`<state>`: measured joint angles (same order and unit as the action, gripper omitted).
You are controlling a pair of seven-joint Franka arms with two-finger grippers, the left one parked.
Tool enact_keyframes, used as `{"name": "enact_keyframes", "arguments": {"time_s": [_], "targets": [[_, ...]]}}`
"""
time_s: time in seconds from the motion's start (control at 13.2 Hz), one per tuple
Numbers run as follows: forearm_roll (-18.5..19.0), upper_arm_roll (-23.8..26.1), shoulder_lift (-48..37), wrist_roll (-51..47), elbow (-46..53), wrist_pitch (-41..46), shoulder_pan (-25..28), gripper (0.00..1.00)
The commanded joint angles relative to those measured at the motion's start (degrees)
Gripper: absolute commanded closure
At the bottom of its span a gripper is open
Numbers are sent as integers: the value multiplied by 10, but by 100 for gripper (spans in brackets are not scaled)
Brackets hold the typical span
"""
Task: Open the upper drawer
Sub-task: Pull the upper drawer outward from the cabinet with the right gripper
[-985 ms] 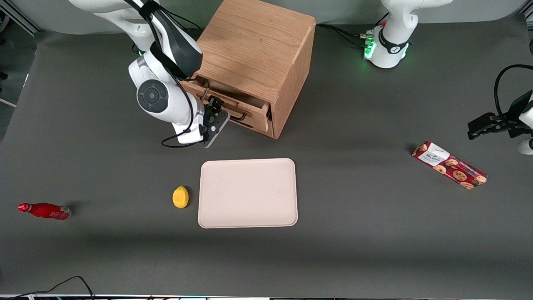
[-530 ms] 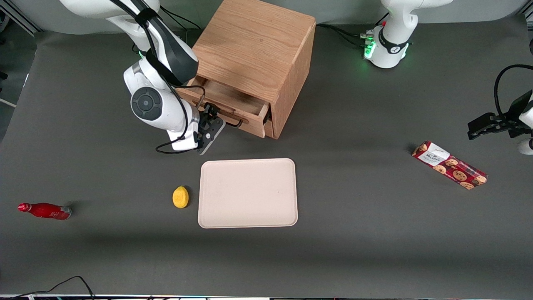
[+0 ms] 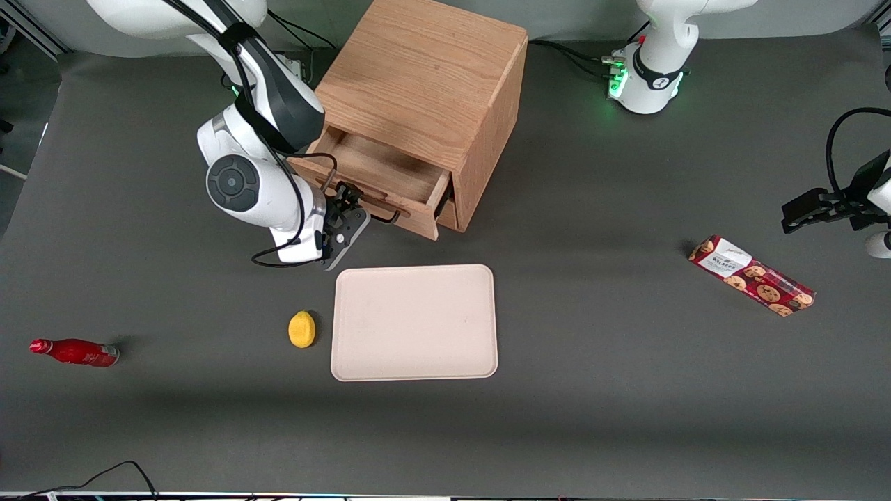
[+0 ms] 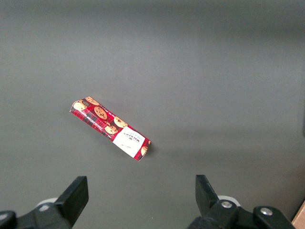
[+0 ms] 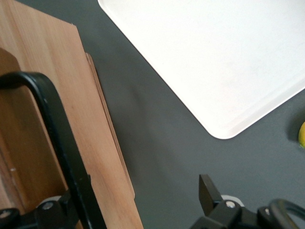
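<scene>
Nearest the front camera a tray [image 3: 415, 322] lies on the table [image 3: 626, 390], and just above it the tool [image 3: 350, 206], its fingers spread around the black handle [image 5: 57, 143], sits at the front of the drawer [image 3: 379, 174], which juts partly out of the cabinet [image 3: 431, 90].

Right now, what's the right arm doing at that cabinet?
It is pulling the upper drawer out of the wooden cabinet by its black bar handle. The gripper is at the handle, on the side nearer the front camera. The drawer is well open, wider than a second ago, and what shows of its plain wood interior looks bare. The lower drawer is still shut. The beige tray and the lemon lie untouched on the table, nearer the camera.
</scene>
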<state>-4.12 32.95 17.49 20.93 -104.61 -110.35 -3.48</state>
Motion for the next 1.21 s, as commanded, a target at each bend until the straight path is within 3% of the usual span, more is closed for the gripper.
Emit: {"name": "enact_keyframes", "arguments": {"time_s": [0.0, 0.15, 1.14], "targets": [[13, -6, 24, 3, 28, 5, 1, 0], [34, -8, 32, 3, 37, 5, 1, 0], [75, -27, 73, 11, 107, 25, 0, 0]]}}
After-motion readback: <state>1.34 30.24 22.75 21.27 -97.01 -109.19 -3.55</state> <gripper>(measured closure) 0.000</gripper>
